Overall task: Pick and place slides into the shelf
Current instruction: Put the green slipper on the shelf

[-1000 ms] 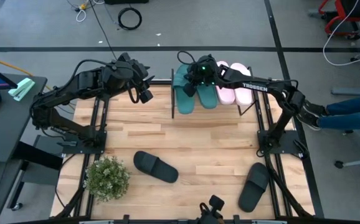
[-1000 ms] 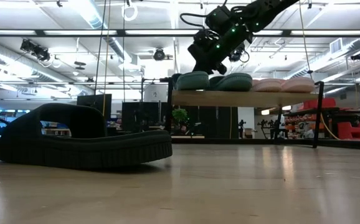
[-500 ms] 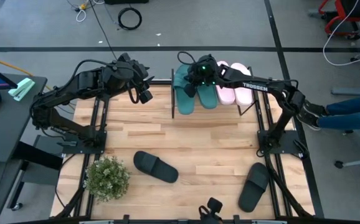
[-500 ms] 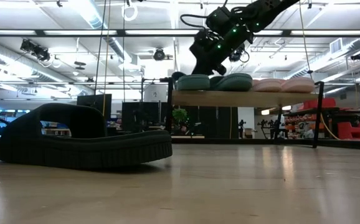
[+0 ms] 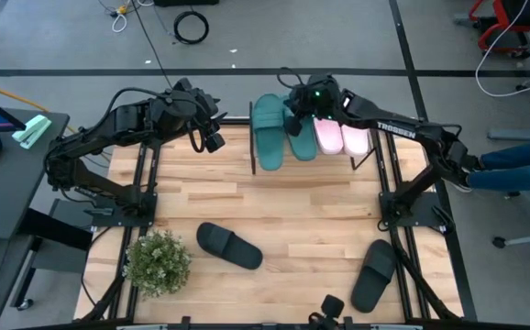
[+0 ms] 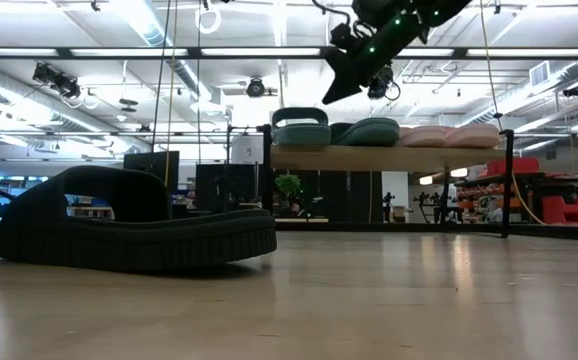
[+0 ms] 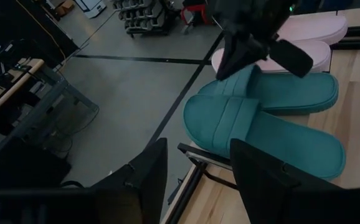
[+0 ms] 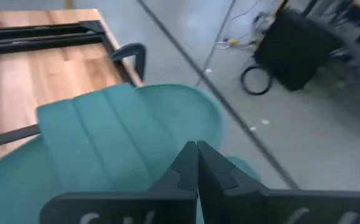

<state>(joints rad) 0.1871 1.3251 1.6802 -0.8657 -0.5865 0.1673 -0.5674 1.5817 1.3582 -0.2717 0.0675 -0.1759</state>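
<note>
While the wooden tabletop (image 5: 274, 220) carries a small potted plant (image 5: 159, 262) at its near left, the shelf (image 6: 389, 158) stands at the far edge with two teal slides (image 5: 267, 131) and two pink slides (image 5: 343, 134) lying side by side on top. Two black slides (image 5: 229, 245) lie on the near tabletop, well apart. Above the teal pair hangs the right tool (image 6: 337, 88), fingers pressed together and empty. The left tool (image 5: 212, 140) hovers left of the shelf, fingers spread.

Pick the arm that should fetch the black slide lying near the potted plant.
Left. The left gripper waits over the table's left side, the same side as that black slide. The right gripper, shut and empty, hangs above the teal slides on the shelf.
</note>
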